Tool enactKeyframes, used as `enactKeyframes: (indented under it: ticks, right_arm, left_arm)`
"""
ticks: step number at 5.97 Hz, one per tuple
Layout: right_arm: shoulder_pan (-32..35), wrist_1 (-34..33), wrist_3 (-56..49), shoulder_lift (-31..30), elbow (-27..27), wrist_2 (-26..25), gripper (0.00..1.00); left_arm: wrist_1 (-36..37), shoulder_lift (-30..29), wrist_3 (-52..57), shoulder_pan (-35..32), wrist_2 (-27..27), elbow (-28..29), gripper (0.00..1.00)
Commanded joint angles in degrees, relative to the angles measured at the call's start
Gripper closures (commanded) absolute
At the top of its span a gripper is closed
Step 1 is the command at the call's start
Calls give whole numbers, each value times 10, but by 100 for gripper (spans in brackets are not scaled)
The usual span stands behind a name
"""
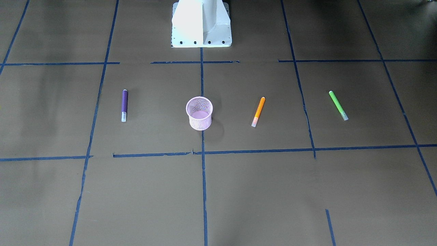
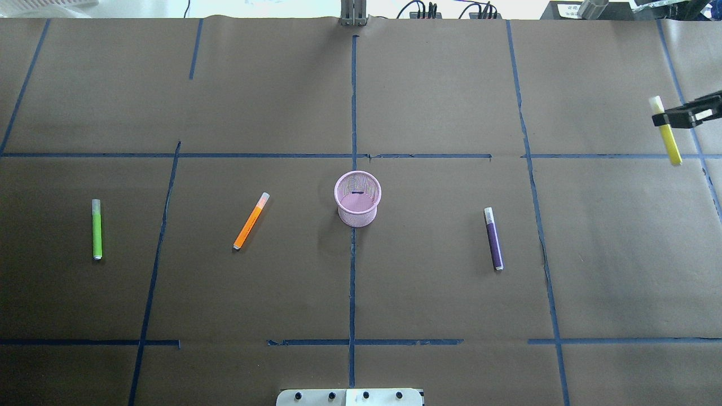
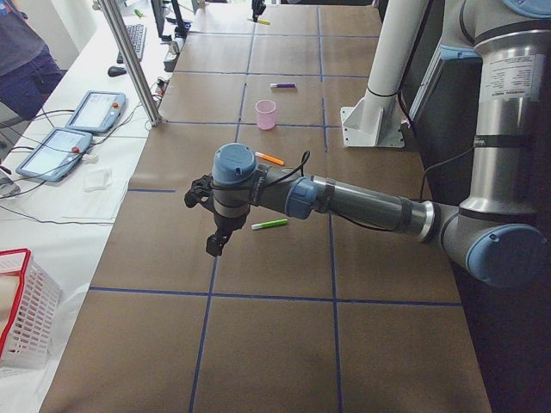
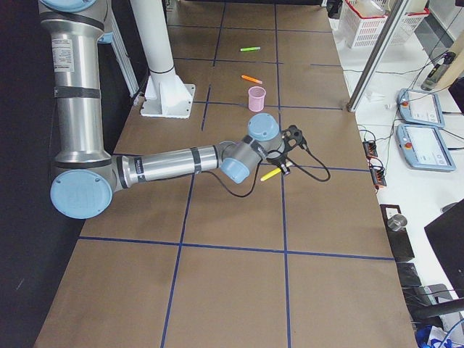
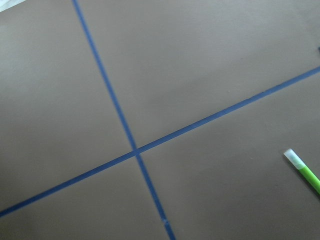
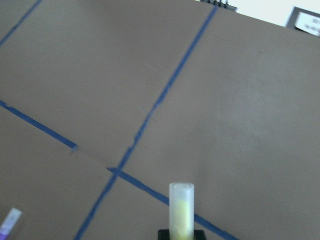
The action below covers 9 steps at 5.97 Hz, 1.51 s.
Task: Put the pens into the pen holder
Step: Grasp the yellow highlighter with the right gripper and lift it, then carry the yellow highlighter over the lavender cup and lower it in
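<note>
The pink mesh pen holder (image 2: 357, 198) (image 1: 199, 112) stands upright at the table's middle. Three pens lie flat around it: a purple pen (image 2: 493, 238) (image 1: 124, 105) on my right side, and an orange pen (image 2: 251, 221) (image 1: 258, 111) and a green pen (image 2: 97, 229) (image 1: 338, 105) on my left. My right gripper (image 2: 665, 119) is shut on a yellow pen (image 2: 669, 141) (image 6: 181, 207), held above the table near its far right edge. My left gripper (image 3: 213, 248) hangs over the table's left end, short of the green pen (image 5: 303, 171); it is wide open.
The white robot base (image 1: 201, 24) sits at the table's robot-side edge. Blue tape lines grid the brown table (image 2: 361, 293). Beyond the far edge stand a metal post (image 3: 129, 60), tablets (image 3: 52, 151), a red-rimmed basket (image 3: 26, 318) and a person (image 3: 21, 52).
</note>
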Motion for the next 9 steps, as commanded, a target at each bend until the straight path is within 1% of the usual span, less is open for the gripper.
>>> enactKeyframes:
  ticks: [1, 2, 3, 4, 5, 6, 7, 8, 9]
  right_arm:
    - [-68, 1, 66, 106, 7, -7, 99]
    - [-111, 1, 132, 164, 8, -51, 100]
    - [-186, 1, 158, 211, 8, -141, 100]
    - [-268, -4, 204, 248, 2, -261, 100]
    - [-322, -5, 220, 275, 1, -360, 100]
    - [-357, -5, 227, 297, -6, -405, 100]
    - [-388, -2, 230, 305, -13, -451, 100]
    - [-409, 0, 231, 321, -36, -500, 100]
    - [-428, 2, 231, 314, -36, -502, 100]
  left_arm:
    - [-41, -2, -1, 40, 0, 0, 0]
    - [-41, -5, 0, 43, -1, 0, 0]
    - [-42, -6, 0, 45, -1, -2, 0]
    - [-41, -8, 0, 46, -1, -2, 0]
    - [-42, -8, 0, 46, -1, -2, 0]
    - [-41, -8, 0, 46, -1, -2, 0]
    - [-41, -8, 0, 46, -1, -2, 0]
    - [-41, -8, 0, 46, -1, -3, 0]
    - [-41, -8, 0, 46, -1, -2, 0]
